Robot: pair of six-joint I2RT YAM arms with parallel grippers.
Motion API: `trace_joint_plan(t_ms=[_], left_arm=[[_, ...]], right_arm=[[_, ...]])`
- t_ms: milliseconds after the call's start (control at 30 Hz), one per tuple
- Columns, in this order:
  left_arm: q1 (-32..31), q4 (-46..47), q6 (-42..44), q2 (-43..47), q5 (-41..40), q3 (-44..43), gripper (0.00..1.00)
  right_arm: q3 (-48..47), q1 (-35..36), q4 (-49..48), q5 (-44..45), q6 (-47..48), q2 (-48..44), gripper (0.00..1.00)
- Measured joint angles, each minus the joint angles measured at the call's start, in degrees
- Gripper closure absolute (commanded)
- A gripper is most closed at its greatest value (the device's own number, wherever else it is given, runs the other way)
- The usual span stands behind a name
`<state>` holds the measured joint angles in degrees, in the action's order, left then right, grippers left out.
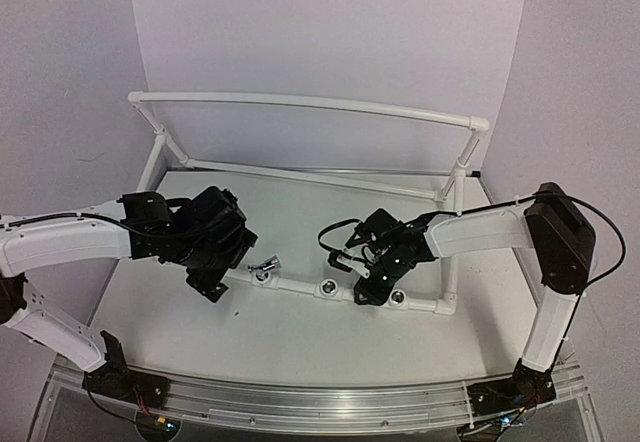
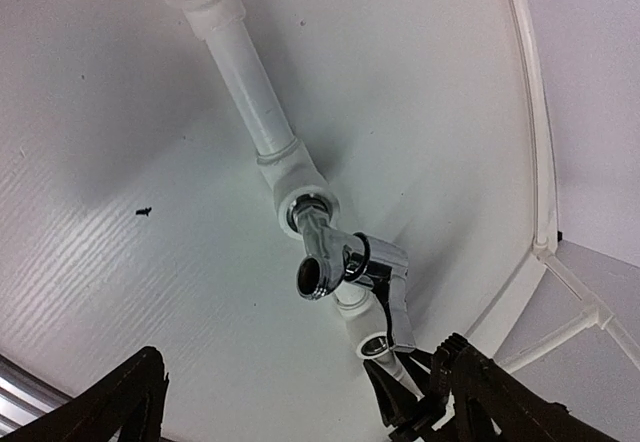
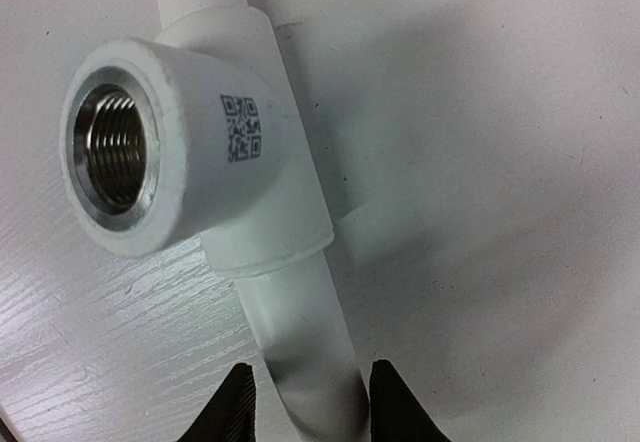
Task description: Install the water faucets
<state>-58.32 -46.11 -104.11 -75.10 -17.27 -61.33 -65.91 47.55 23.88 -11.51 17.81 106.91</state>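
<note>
The pipe frame (image 1: 300, 103) lies on the table (image 1: 300, 342). The faucet (image 1: 267, 264) sits in the second socket (image 2: 292, 212) from the left on its front pipe (image 1: 295, 284), just right of my left gripper (image 2: 300, 362). My right gripper (image 3: 305, 407) straddles that pipe further right, beside an empty socket (image 3: 110, 147).

Pale backdrop walls (image 1: 330, 32) around a white wood-grain table (image 1: 300, 340); aluminium rail (image 1: 330, 399) at its near edge

My right gripper (image 3: 308, 402) straddles the white pipe (image 3: 300, 337), one finger close on each side; I cannot confirm contact. Just above, a tee fitting (image 3: 230, 202) bears a QR code (image 3: 241, 128) and a threaded metal socket (image 3: 112, 147), threads exposed, over the white table (image 3: 500, 212).
</note>
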Motion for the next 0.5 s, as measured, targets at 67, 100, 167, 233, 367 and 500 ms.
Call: trace_joint_plan(t_ms=[67,100,167,233,367,500], left_arm=[[-0.2,1.7,-3.8,-1.4,1.4,0.1,0.05],[-0.3,2.2,-4.8,-1.8,1.8,0.1,0.05],[-0.6,3.2,-6.5,-3.2,2.3,-0.4,0.07],[-0.7,4.3,-7.6,-5.4,2.8,-1.3,0.08],[-0.7,6.6,-8.9,-7.8,3.6,-1.6,0.09],[-0.7,8.5,-9.6,-8.3,3.5,-1.5,0.12]], right_arm=[[0.0,0.0,0.0,0.0,-0.2,0.0,0.62],[0.0,0.0,0.0,0.0,-0.2,0.0,0.62],[0.0,0.0,0.0,0.0,-0.2,0.0,0.62],[0.0,0.0,0.0,0.0,-0.2,0.0,0.62],[0.0,0.0,0.0,-0.2,-0.2,0.0,0.62],[0.0,0.0,0.0,-0.3,-0.2,0.0,0.63]])
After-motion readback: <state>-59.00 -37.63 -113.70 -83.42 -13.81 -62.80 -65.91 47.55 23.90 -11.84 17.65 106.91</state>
